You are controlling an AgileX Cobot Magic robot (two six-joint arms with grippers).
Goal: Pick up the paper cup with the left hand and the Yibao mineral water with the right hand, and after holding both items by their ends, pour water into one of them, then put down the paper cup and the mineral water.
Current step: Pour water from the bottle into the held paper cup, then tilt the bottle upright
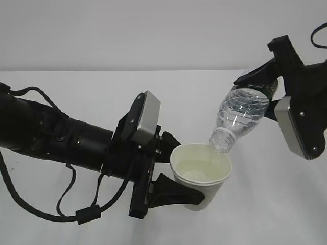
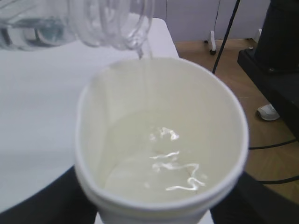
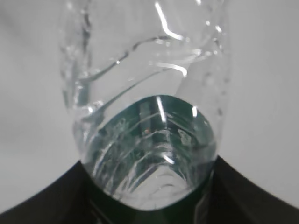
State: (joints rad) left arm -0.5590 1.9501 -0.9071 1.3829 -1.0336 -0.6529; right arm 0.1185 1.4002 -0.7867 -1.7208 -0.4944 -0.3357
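Above the white surface (image 1: 76, 92), the left hand (image 1: 171, 166) grips a small white paper cup (image 1: 200, 176) holding water. The right hand (image 1: 265, 79) clamps a clear ribbed plastic bottle (image 1: 240, 115), tilted neck-down over the cup's rim.

The clear ribbed Yibao mineral water (image 3: 145, 93) fills most of the view, its body reaching away from the camera over a plain pale surface. The dark green label shows through the near end, warped by the plastic. Black end effector fingers (image 3: 51, 203) sit against the bottle's near end on both sides.
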